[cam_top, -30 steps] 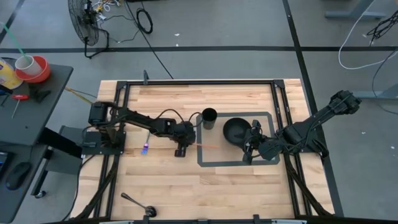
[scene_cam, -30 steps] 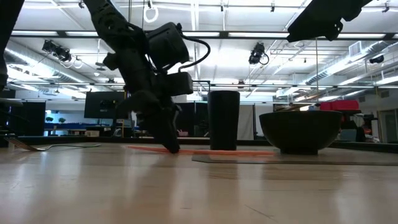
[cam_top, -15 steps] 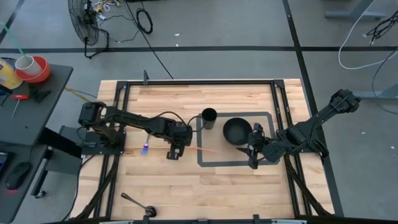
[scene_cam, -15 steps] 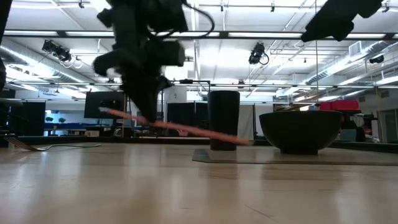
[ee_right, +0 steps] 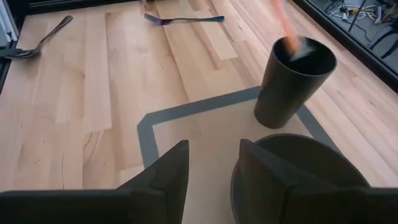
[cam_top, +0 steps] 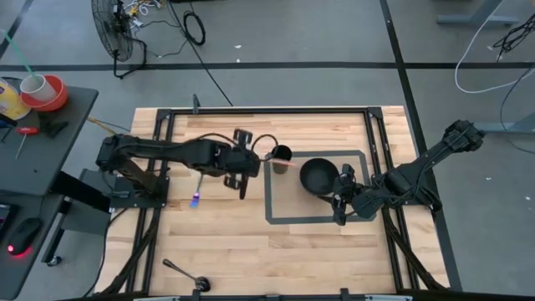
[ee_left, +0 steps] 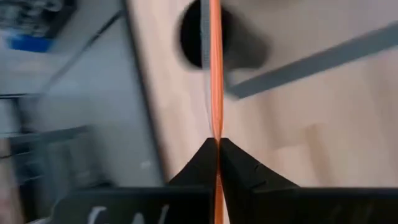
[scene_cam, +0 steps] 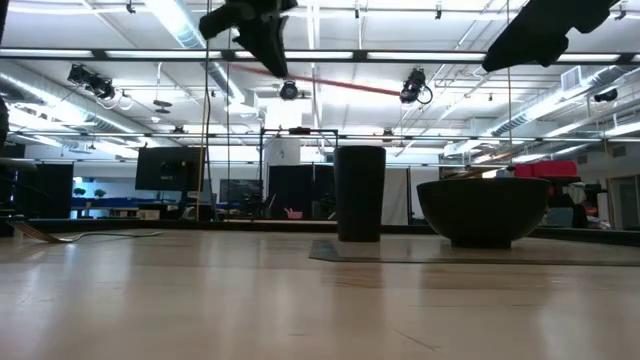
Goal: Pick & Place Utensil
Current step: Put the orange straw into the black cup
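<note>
A thin orange stick is in my left gripper, raised high above the table; in the low view the stick slants slightly down toward its free end. That free end hangs over the mouth of the black cup, which stands upright on the table beside the black bowl. My right gripper is open and hovers near the bowl's near side, with the cup ahead of it. My left gripper is shut on the orange stick, pinched between the two fingertips. The stick runs on lengthwise from the fingers toward the cup. It is lifted clear of the table, near level, and its free end is over the cup.
A grey tape rectangle frames the bowl's patch of table. A purple utensil lies on the left part, and a metal spoon lies at the near edge. Bare wood spreads between them.
My left gripper has risen from the table and moved toward the far edge and the cup, turning as it went. The orange stick, lying on the table a second ago, is now lifted clear and high, its free end swung over the cup.
</note>
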Robot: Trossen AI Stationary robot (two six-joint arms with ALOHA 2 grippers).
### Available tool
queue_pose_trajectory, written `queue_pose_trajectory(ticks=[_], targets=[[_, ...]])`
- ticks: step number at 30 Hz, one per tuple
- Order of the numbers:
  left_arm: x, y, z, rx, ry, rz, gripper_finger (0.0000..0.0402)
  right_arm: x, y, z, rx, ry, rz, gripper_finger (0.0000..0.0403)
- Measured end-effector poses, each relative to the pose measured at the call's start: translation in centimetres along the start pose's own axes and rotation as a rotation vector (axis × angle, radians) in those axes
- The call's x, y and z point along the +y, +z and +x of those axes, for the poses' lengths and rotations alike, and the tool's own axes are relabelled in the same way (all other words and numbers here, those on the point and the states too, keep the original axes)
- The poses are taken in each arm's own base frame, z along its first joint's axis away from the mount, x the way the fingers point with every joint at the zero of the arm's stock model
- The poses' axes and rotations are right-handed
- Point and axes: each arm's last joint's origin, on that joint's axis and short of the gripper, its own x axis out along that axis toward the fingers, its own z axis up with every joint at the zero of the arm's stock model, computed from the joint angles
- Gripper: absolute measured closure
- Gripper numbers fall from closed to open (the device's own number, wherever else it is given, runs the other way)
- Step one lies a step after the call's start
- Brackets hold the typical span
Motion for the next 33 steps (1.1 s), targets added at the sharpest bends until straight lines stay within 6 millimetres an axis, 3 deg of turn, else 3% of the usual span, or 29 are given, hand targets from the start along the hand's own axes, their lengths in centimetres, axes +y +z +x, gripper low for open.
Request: queue_pose_trajectory(ticks=[5, 13, 21, 27, 33], targets=[[2.0, -0.2, -1.3, 0.065, 0.114, 0.155, 0.0388, 0.0, 0.0, 0.0, -0.001, 0.001, 0.001, 0.0259], [2.5, -1.0, -0.1, 0.199, 0.146, 0.665, 0.0393, 0.0, 0.1, 0.0, -0.011, -0.003, 0.017, 0.0259], [3.5, 0.4, 1.0, 0.204, 0.303, 0.767, 0.0392, 0.0, 0.1, 0.0, -0.012, -0.005, 0.032, 0.0259], [3.4, 0.4, 2.2, 0.316, 0.287, 0.959, 0.0388, 0.1, 0.1, 0.0, -0.017, -0.001, 0.037, 0.0259], [3.0, 1.3, 3.3, 0.283, 0.265, 1.074, 0.0387, 0.1, 0.2, 0.0, -0.021, -0.004, 0.038, 0.0259]])
